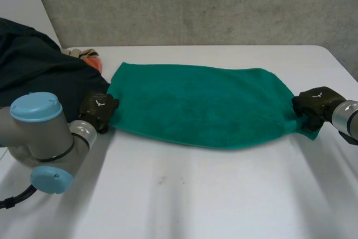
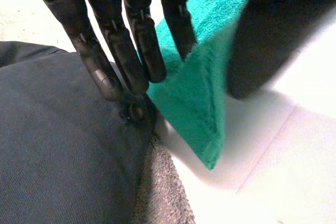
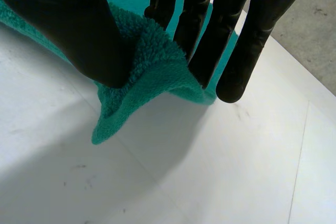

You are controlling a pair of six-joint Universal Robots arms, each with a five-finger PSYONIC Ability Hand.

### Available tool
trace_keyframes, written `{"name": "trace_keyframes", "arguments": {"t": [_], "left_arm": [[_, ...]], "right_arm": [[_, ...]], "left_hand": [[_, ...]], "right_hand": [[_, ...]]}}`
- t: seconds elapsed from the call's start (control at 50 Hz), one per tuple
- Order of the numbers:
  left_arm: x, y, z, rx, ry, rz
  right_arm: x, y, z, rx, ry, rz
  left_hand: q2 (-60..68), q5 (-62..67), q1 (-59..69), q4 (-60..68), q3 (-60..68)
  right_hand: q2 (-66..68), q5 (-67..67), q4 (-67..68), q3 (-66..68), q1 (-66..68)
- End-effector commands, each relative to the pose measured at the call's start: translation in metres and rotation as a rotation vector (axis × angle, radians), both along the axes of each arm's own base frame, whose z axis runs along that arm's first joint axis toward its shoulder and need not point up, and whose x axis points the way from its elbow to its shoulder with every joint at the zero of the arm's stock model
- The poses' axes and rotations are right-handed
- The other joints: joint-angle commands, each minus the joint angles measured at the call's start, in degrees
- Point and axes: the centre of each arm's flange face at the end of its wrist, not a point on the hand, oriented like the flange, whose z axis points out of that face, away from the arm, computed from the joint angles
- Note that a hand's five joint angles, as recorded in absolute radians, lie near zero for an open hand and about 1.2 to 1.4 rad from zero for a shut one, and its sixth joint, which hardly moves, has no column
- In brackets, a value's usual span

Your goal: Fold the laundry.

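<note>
The green towel [image 1: 201, 104] lies spread across the table [image 1: 196, 200]. It looks soft, light and limp, so it will likely sag between grips. The left hand [image 1: 98, 110] pinches its left near corner and the right hand [image 1: 314, 104] its right near corner, both sound holds.

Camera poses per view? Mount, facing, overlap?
Head view: behind, between the arms, facing down at the white table; both arms, left robot hand, right robot hand.
Left wrist view: along its palm; fingers pinch a green towel corner by a dark garment.
Right wrist view: along its palm; fingers pinch the towel's other end.
Shared: the towel, everywhere.
</note>
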Motion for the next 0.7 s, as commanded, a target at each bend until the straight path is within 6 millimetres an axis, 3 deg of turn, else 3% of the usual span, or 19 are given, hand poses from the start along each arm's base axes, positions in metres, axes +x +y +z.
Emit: {"name": "trace_keyframes", "arguments": {"t": [0.02, 0.06, 0.14, 0.22, 0.24, 0.3, 0.32, 0.38, 0.44, 0.52, 0.7], "left_arm": [[0.006, 0.002, -0.001, 0.011, -0.017, 0.015], [0.007, 0.006, 0.000, 0.021, -0.023, 0.011], [0.011, 0.036, 0.017, 0.075, -0.061, -0.006], [0.017, 0.085, 0.029, 0.221, -0.140, -0.046], [0.018, 0.110, 0.033, 0.300, -0.179, -0.071], [0.025, 0.144, 0.039, 0.426, -0.242, -0.079], [0.030, 0.163, 0.041, 0.508, -0.279, -0.087], [0.030, 0.177, 0.044, 0.545, -0.304, -0.106], [0.024, 0.176, 0.046, 0.511, -0.297, -0.124], [0.011, 0.152, 0.054, 0.379, -0.246, -0.123], [-0.031, 0.070, 0.047, 0.098, -0.142, -0.119]], "right_arm": [[-0.003, 0.000, 0.002, -0.003, 0.008, -0.011], [-0.007, 0.000, 0.002, 0.004, 0.014, -0.017], [-0.014, 0.014, -0.003, 0.073, 0.057, -0.005], [-0.034, 0.040, 0.012, 0.127, 0.180, 0.019], [-0.041, 0.047, 0.013, 0.157, 0.212, 0.023], [-0.057, 0.068, 0.013, 0.253, 0.323, 0.055], [-0.060, 0.074, 0.013, 0.272, 0.349, 0.071], [-0.062, 0.085, 0.008, 0.325, 0.378, 0.118], [-0.062, 0.084, 0.007, 0.310, 0.374, 0.097], [-0.061, 0.069, 0.001, 0.248, 0.342, 0.048], [-0.038, 0.021, -0.008, 0.100, 0.340, -0.019]], "left_hand": [[23.8, 24.2, 21.8, 23.8, 23.9], [23.8, 24.2, 21.8, 23.8, 23.9], [23.8, 24.2, 21.8, 23.8, 23.9], [23.8, 24.2, 21.8, 23.8, 23.9], [23.8, 24.2, 21.8, 23.8, 23.9], [23.8, 24.2, 21.8, 23.8, 23.9], [23.8, 24.2, 21.8, 23.8, 23.9], [23.8, 24.2, 21.8, 23.8, 23.9], [23.8, 24.2, 21.8, 23.8, 23.9], [23.8, 24.2, 21.8, 23.8, 23.9], [23.8, 24.2, 21.8, 23.8, 23.9]], "right_hand": [[12.4, 13.4, 11.9, 12.6, 23.5], [12.4, 13.4, 11.9, 12.6, 23.5], [12.4, 13.4, 11.9, 12.6, 23.5], [12.4, 13.4, 11.9, 12.6, 23.5], [12.4, 13.4, 11.9, 12.6, 23.5], [12.4, 13.4, 11.9, 12.6, 23.5], [12.4, 13.4, 11.9, 12.6, 23.5], [12.4, 13.4, 11.9, 12.6, 23.5], [12.4, 13.4, 11.9, 12.6, 23.5], [12.4, 13.4, 11.9, 12.6, 23.5], [12.4, 13.4, 11.9, 12.6, 23.5]]}}
